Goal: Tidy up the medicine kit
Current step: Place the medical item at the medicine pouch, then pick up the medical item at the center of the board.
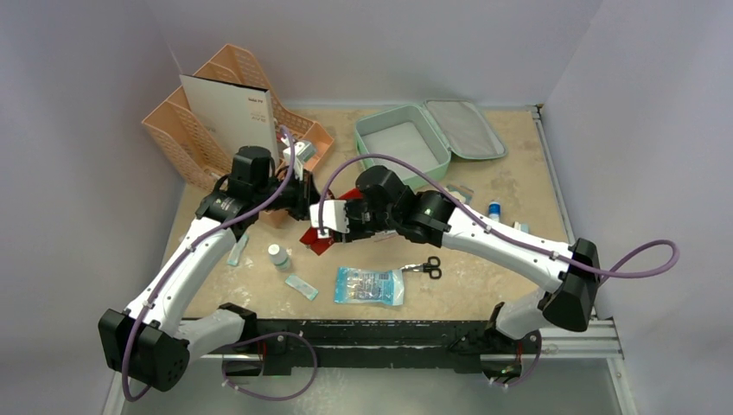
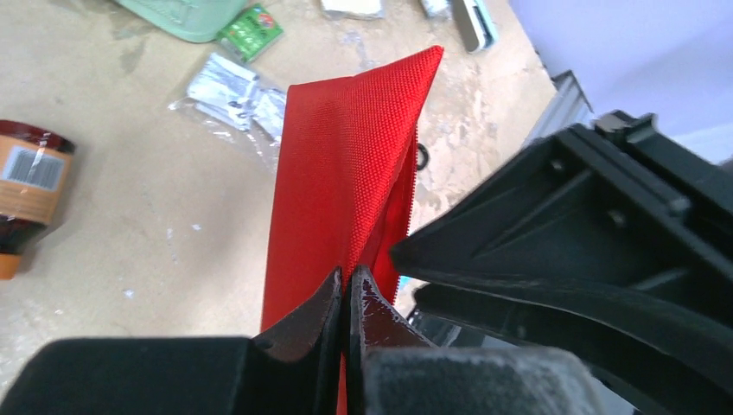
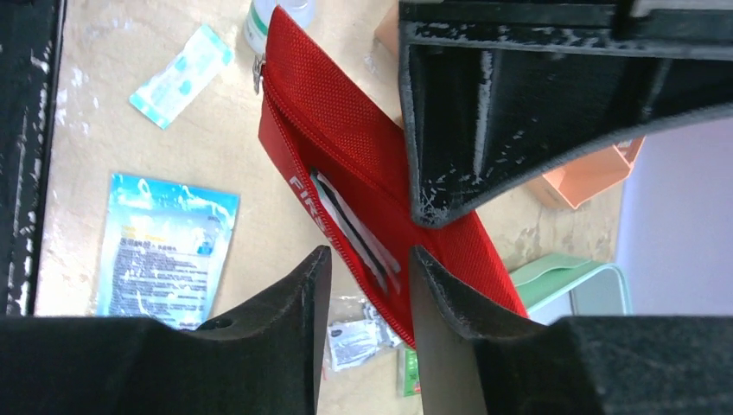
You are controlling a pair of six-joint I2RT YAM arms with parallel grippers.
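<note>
The medicine kit [image 1: 402, 143], a mint-green case, lies open at the back of the table with its grey-lined lid [image 1: 467, 128] folded to the right. A red zippered pouch [image 1: 316, 241] hangs above the table's middle. My left gripper [image 2: 350, 281] is shut on the pouch's red fabric [image 2: 346, 173]. In the right wrist view the pouch [image 3: 363, 164] gapes open along its zipper, with white strips [image 3: 354, 226] inside. My right gripper [image 3: 369, 259] stands open just off the pouch's mouth, nothing between its fingers.
A peach organizer [image 1: 226, 104] stands at the back left. On the table lie a blue packet [image 1: 370, 285], scissors [image 1: 428, 268], a small white bottle [image 1: 277, 256], a plaster strip [image 1: 302, 287], a blue-capped vial [image 1: 493, 208], a brown bottle [image 2: 30, 186] and sachets [image 2: 233, 91].
</note>
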